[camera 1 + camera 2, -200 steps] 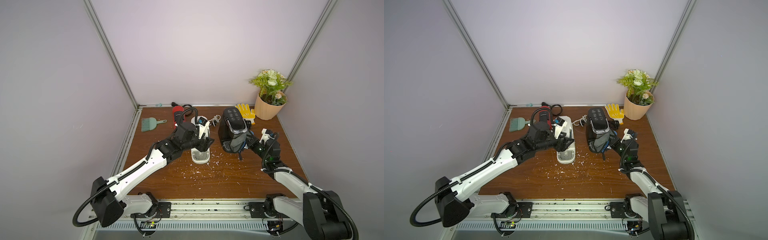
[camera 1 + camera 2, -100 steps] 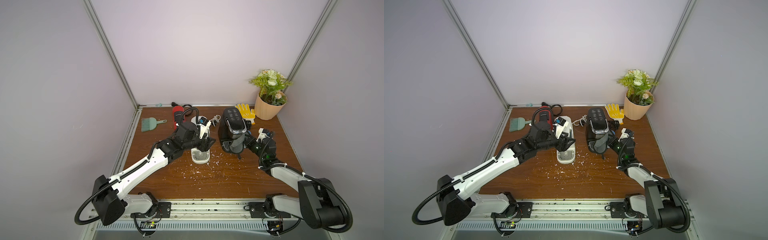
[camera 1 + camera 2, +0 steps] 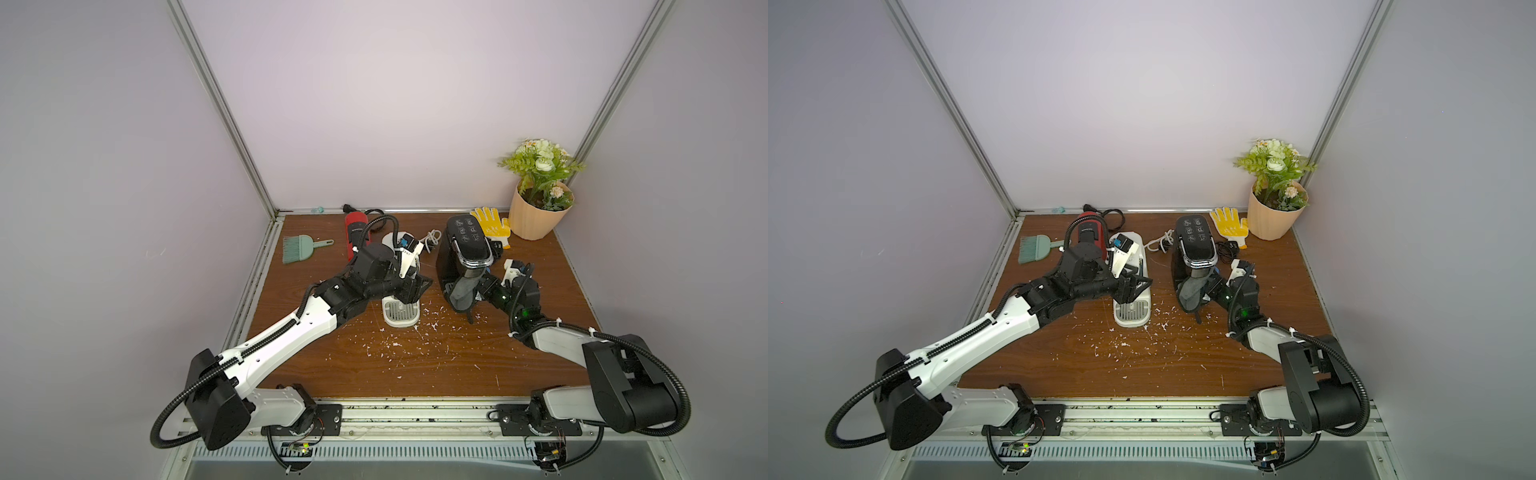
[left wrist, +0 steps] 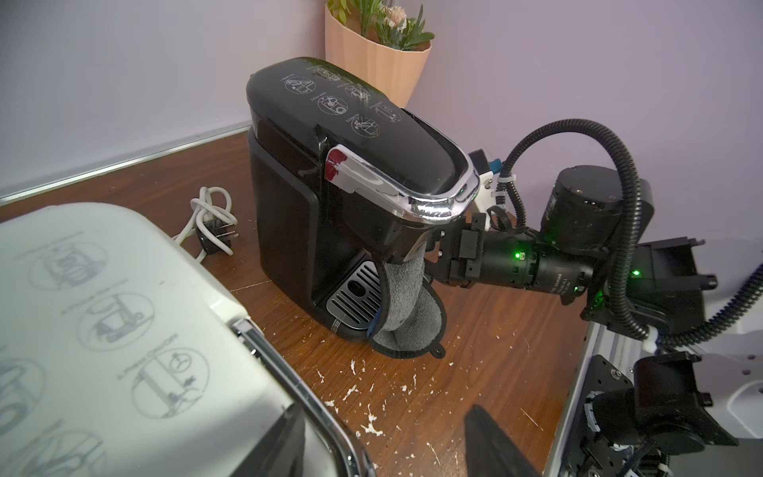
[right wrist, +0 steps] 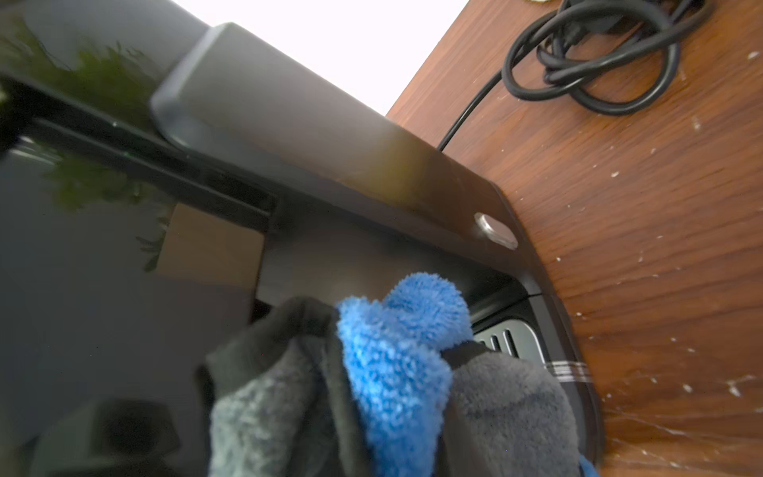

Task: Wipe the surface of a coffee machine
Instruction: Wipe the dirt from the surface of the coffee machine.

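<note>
The black coffee machine [image 3: 467,249] stands toward 1 o'clock of the worktop's [image 3: 415,374] centre, its front facing 6 o'clock. The right pincer [image 4: 433,256] comes in from about 4 o'clock and is clamped on a grey-and-blue cloth [image 4: 406,297]. The cloth is pressed against the front under the brew head and hangs down to the worktop beside the drip grille [image 4: 355,295]. The left pincer [image 3: 417,286] hovers at 9 o'clock of that machine, over a white coffee machine [image 3: 400,320], with its jaws apart. Whether it touches the white casing cannot be told.

The step in hand looks like wiping the black machine's front, below the head. To do it well, the right arm should lay the cloth flat on the glossy panel rather than bunched. It should then sweep in overlapping passes with light, even pressure, so the machine does not slide toward 12 o'clock. The loose tail could snag on the grille or drag the white flakes [image 3: 399,340] strewn at 6 o'clock, so it is best lifted clear. The left pincer could brace the body from 9 o'clock. The lid and side panels would need their own passes.
</note>
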`<state>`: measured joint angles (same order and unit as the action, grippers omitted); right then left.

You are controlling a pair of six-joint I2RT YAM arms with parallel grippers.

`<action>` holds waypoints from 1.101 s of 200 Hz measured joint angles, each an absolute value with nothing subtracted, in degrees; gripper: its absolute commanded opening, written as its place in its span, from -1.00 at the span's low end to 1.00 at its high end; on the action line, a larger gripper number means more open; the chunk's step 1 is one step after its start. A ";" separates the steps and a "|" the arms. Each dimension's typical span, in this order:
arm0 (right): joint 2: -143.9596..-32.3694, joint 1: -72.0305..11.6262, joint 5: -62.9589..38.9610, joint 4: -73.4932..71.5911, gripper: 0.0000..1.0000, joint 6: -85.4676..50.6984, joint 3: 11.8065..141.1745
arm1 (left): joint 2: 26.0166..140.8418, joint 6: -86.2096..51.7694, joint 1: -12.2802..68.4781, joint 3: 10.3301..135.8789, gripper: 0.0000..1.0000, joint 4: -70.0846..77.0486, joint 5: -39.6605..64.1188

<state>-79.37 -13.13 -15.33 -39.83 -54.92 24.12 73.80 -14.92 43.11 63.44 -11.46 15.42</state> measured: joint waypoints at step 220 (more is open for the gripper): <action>-83.59 -12.43 -21.43 -52.64 -0.83 -57.25 22.20 | 74.13 -14.96 43.13 63.48 0.24 -11.33 15.88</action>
